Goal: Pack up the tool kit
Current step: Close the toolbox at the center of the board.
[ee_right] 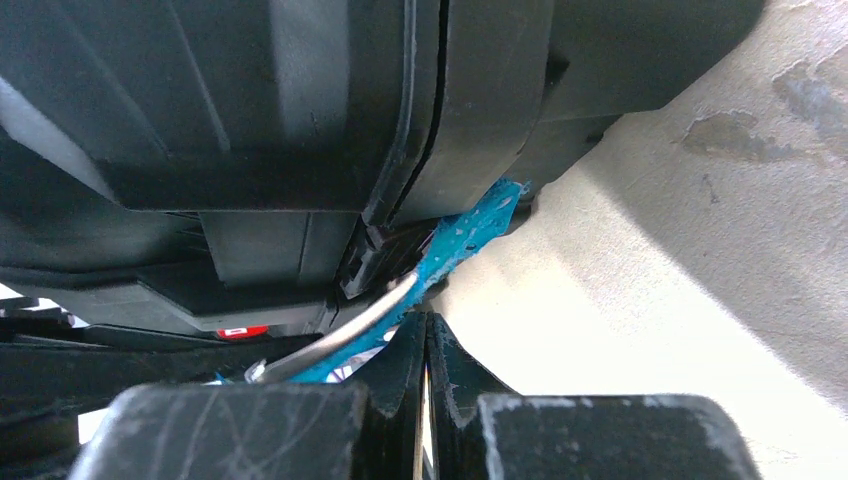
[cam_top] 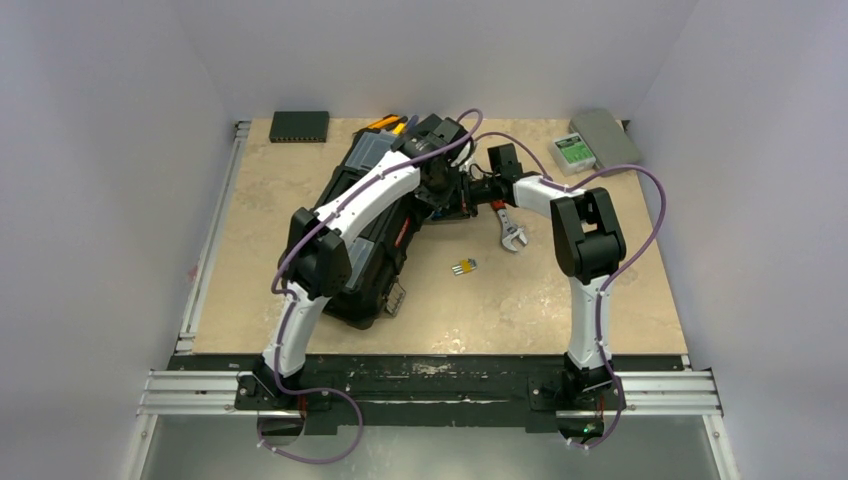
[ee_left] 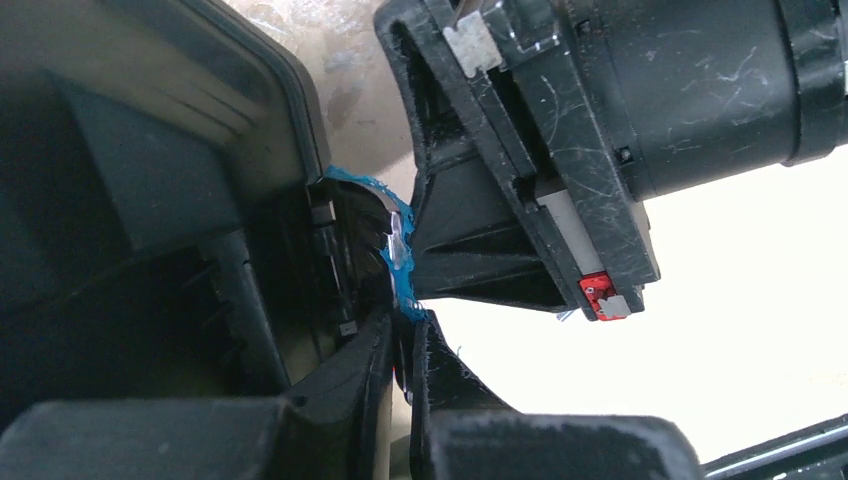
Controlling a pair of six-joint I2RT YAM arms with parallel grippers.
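The black toolbox (cam_top: 380, 285) lies slanted left of the table's centre, with both arms meeting at its far right side. A blue-handled tool is held beside the toolbox's edge (ee_left: 150, 200). My left gripper (ee_left: 408, 335) is closed to a thin slit on that tool's end. My right gripper (ee_right: 425, 325) is shut on the blue-handled tool (ee_right: 465, 232) under the toolbox wall (ee_right: 250, 120). A wrench (cam_top: 513, 237) with a red handle lies on the table just right of the grippers.
Yellow-handled tools (cam_top: 385, 123) lie at the toolbox's far end. A small yellow and silver piece (cam_top: 463, 267) lies mid-table. A flat black box (cam_top: 299, 125) sits at the back left, and a grey case with a green-labelled device (cam_top: 590, 145) at the back right.
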